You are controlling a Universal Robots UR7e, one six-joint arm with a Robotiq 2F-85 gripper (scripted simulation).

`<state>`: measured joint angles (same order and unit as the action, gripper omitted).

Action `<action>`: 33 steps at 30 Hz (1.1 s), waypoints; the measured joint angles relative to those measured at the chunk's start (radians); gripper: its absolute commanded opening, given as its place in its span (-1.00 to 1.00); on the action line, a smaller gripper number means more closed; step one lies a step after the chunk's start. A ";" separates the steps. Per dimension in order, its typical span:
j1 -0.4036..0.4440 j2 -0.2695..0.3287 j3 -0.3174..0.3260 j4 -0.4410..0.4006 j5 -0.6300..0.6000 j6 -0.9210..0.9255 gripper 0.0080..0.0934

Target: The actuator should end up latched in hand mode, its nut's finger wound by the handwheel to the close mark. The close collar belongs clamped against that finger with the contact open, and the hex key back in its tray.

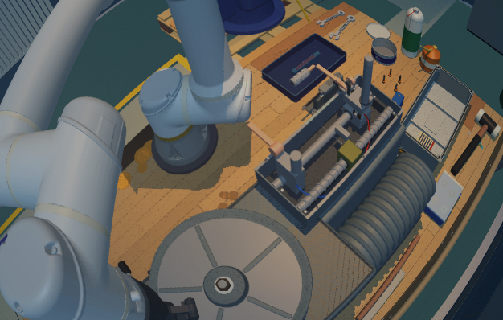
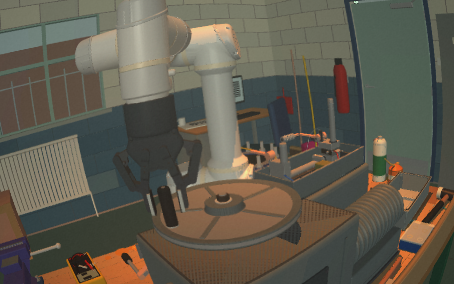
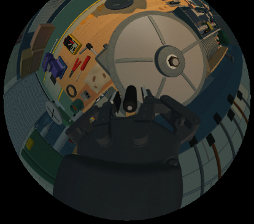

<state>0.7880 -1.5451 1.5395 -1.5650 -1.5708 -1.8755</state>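
Observation:
The handwheel's black crank handle (image 2: 167, 205) is hidden by my arm in the side camera; it stands upright on the rim of the large grey handwheel (image 1: 230, 265). My gripper (image 2: 165, 202) hangs straight over it, open, with a finger on either side and holding nothing. In the open actuator box (image 1: 328, 156) the yellow-green nut (image 1: 349, 153) sits on the threaded screw, beside a smooth rod carrying grey collars. The hex key (image 1: 302, 75) with its knurled grip lies in the dark blue tray (image 1: 303, 66) behind the box.
The handwheel's hub nut (image 1: 222, 285) rises at the wheel's centre. The ribbed motor housing (image 1: 387, 211) lies right of the box, with an open lid case (image 1: 437, 114) and hammer (image 1: 474, 141) beyond. Spanners, a tin and a spray can stand at the far bench end.

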 measured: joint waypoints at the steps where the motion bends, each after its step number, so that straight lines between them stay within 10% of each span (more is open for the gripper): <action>1: 0.000 0.000 0.000 0.000 0.000 0.000 -0.06; 33: 0.000 0.008 -0.140 0.131 0.000 0.000 -0.06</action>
<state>0.7880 -1.5369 1.3994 -1.4341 -1.5708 -1.8755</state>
